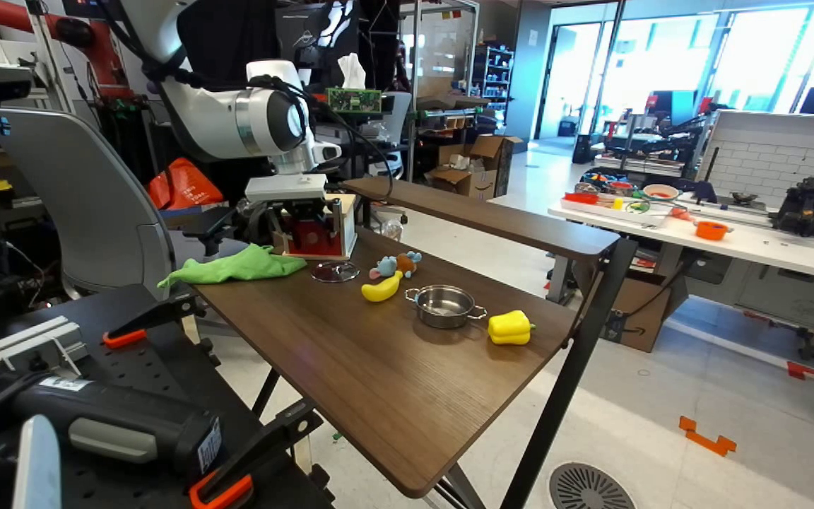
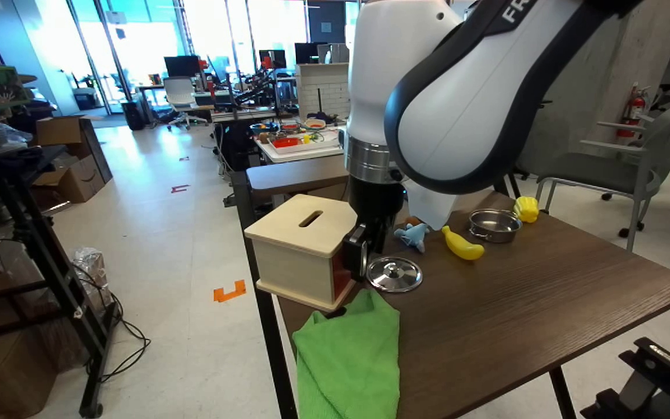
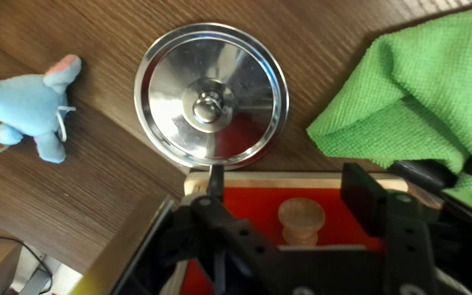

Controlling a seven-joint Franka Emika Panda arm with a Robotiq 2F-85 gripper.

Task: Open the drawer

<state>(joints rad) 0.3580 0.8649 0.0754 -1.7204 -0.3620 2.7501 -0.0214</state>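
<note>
In the wrist view, from left to right, a blue plush toy (image 3: pixel 23 102) is being borne by the brown table (image 3: pixel 109 139), then a shiny metal lid (image 3: pixel 178 94) is being shown just beside a pale wooden box (image 3: pixel 268 179). By this box the red drawer (image 3: pixel 256 207) is being framed, and its wooden knob (image 3: pixel 301 217) is being flanked by the gripper (image 3: pixel 287 186), whose fingers are being held well apart, with nothing being grasped. Farther right, a green cloth (image 3: pixel 420 82) is being seen near the box.

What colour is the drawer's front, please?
The drawer's front is red, seen best in the wrist view.
</note>
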